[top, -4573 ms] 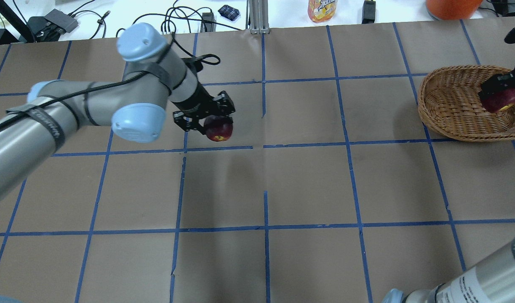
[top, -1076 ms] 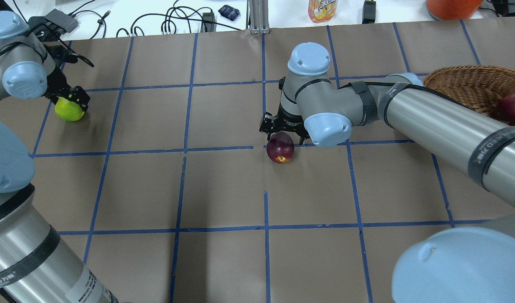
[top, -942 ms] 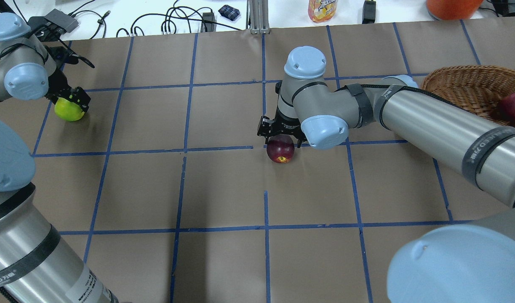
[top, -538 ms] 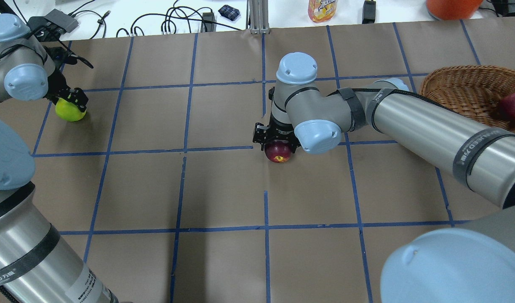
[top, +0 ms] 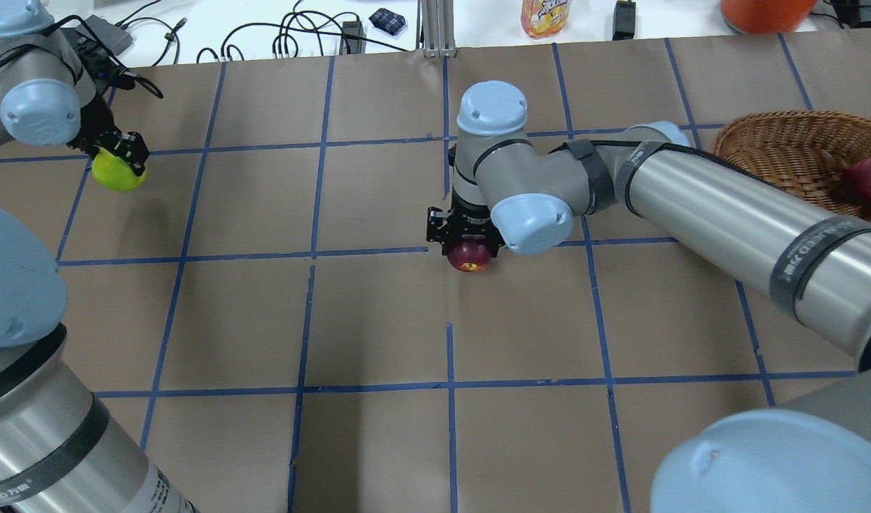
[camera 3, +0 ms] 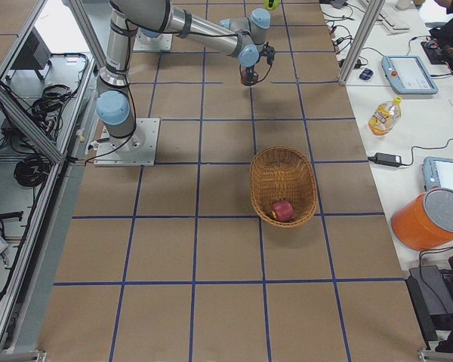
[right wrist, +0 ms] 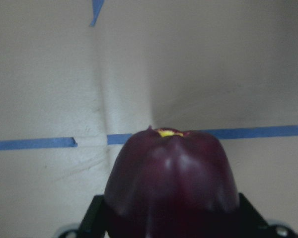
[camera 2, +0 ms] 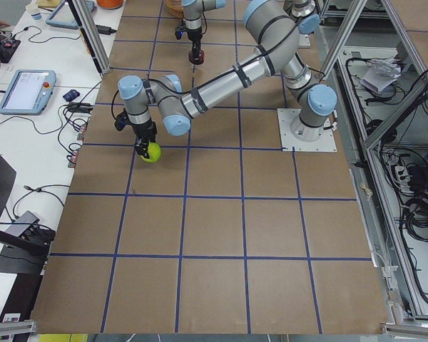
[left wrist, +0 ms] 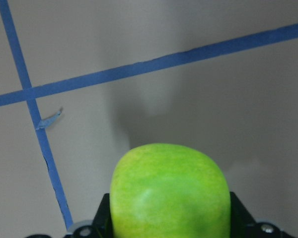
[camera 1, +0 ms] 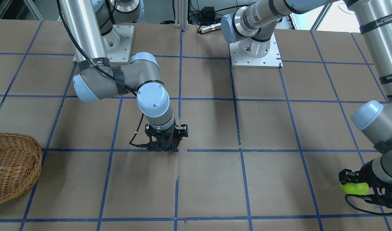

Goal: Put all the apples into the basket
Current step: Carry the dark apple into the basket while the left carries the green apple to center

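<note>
My left gripper (top: 120, 158) is shut on the lime green apple (top: 117, 173) and holds it just above the table at the far left; the apple fills the left wrist view (left wrist: 169, 193). My right gripper (top: 468, 244) is shut on the dark maroon apple (top: 468, 256) at the table's middle, low over the paper; the apple also shows in the right wrist view (right wrist: 171, 183). The wicker basket (top: 784, 146) stands at the far right, and the red apple (top: 867, 178) lies inside it.
Brown paper with a blue tape grid (top: 378, 320) covers the table. Beyond the far edge lie cables (top: 293, 35), a drink bottle (top: 545, 16) and an orange tub (top: 763, 11). Both arms' bases (camera 1: 255, 53) are bolted at the near edge.
My right gripper came down over the maroon apple and closed on it. My left gripper has raised the green apple slightly off the table.
</note>
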Action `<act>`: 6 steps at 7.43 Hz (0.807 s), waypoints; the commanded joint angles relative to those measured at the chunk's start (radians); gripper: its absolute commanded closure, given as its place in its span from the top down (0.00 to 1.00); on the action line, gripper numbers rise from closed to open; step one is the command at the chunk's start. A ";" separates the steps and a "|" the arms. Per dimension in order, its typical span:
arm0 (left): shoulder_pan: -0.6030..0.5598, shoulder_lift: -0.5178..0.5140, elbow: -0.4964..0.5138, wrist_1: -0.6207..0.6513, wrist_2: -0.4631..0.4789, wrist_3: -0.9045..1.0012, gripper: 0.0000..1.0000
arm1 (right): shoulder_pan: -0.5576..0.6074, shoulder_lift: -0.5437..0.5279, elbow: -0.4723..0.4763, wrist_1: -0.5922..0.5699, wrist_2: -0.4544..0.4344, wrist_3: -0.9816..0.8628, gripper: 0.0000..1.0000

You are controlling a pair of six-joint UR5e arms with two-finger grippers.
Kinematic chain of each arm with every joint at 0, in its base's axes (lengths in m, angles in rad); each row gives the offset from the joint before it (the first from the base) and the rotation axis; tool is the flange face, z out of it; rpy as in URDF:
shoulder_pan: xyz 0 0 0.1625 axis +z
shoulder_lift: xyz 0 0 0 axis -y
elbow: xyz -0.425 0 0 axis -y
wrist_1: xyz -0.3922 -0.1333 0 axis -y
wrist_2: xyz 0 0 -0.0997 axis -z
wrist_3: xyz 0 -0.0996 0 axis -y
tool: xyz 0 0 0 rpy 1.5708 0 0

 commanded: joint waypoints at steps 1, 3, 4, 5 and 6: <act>-0.086 0.081 -0.021 -0.110 -0.176 -0.173 0.01 | -0.222 -0.077 -0.087 0.169 -0.039 -0.212 0.58; -0.257 0.086 -0.036 -0.076 -0.296 -0.455 0.01 | -0.498 -0.083 -0.081 0.158 -0.080 -0.643 0.55; -0.375 0.077 -0.036 0.008 -0.301 -0.613 0.01 | -0.610 -0.068 -0.081 0.123 -0.080 -0.790 0.55; -0.495 0.072 -0.048 0.048 -0.296 -0.745 0.01 | -0.670 -0.054 -0.080 0.047 -0.091 -0.884 0.55; -0.583 0.072 -0.054 0.099 -0.286 -0.811 0.01 | -0.716 -0.034 -0.078 0.004 -0.097 -0.996 0.55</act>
